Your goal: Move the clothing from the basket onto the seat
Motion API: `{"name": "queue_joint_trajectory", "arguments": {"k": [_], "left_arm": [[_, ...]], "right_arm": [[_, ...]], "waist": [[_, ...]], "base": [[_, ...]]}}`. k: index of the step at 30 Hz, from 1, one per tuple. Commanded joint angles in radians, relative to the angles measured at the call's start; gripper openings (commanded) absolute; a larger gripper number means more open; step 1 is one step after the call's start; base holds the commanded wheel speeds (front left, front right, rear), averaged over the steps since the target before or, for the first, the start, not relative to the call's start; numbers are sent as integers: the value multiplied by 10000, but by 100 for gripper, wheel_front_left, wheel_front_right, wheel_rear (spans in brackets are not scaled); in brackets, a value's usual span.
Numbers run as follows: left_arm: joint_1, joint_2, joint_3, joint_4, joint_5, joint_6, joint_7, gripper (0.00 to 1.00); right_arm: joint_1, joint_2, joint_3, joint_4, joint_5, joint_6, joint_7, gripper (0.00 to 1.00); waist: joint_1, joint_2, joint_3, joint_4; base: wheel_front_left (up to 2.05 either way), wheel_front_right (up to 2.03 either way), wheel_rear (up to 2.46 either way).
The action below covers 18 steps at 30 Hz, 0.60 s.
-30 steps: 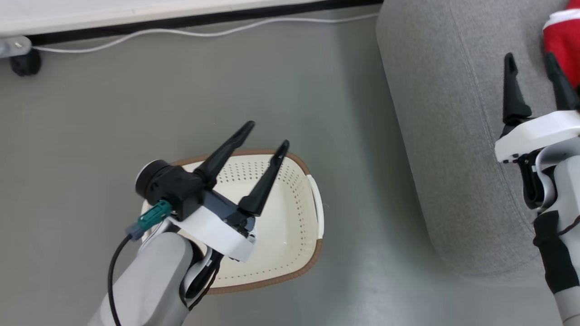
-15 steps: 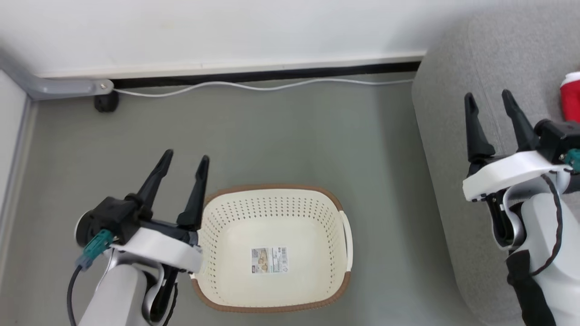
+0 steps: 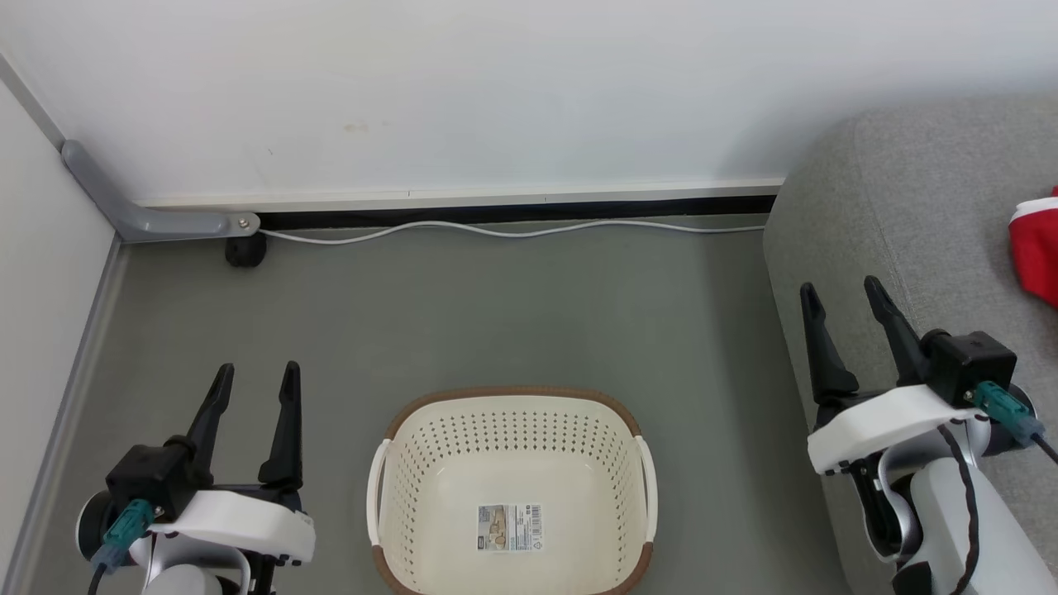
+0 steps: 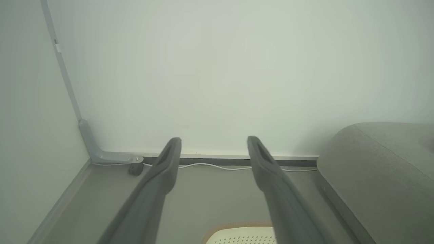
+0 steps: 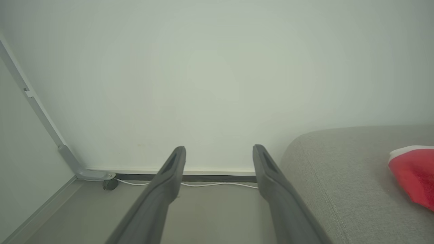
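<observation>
The cream basket [image 3: 512,430] stands on the grey floor at the bottom centre; inside it I see nothing but a barcode sticker [image 3: 510,526]. Red clothing [image 3: 1037,254] with a white band lies on the grey seat [image 3: 909,207] at the right edge, and shows again as clothing [image 5: 412,173] on the seat [image 5: 346,189] in the right wrist view. My left gripper [image 3: 255,374] is open left of the basket with nothing between its fingers. My right gripper [image 3: 841,293] is open over the seat's rounded edge, left of the clothing, holding nothing. The left wrist view catches the basket [image 4: 240,235] rim and the seat [image 4: 383,169].
A white wall with a dark skirting gap [image 3: 512,211] runs behind. A white cable [image 3: 496,233] lies on the floor along it. A grey bracket with a black caster [image 3: 245,248] sits in the left corner, beside a side wall [image 3: 41,273].
The head camera has tilted up and turned, so the whole picture shifted. My left gripper left the space over the basket and now sits to its left. Both stayed open.
</observation>
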Motion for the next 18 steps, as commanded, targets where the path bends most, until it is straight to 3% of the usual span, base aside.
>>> {"name": "queue_joint_trajectory", "arguments": {"k": [1,18], "left_arm": [[-56,118,439,-198,123,-48,-49,100],[1430,-152,1512,-528,405,-61,-49,100]], "right_arm": [[70,16,219,-339,-61,29,-131,100],[1994,143,449,-1016,-294,29,-132,100]], "waist": [[0,0,-116,-17],[0,0,-889,-293]], "base": [[0,0,0],[0,0,0]]}}
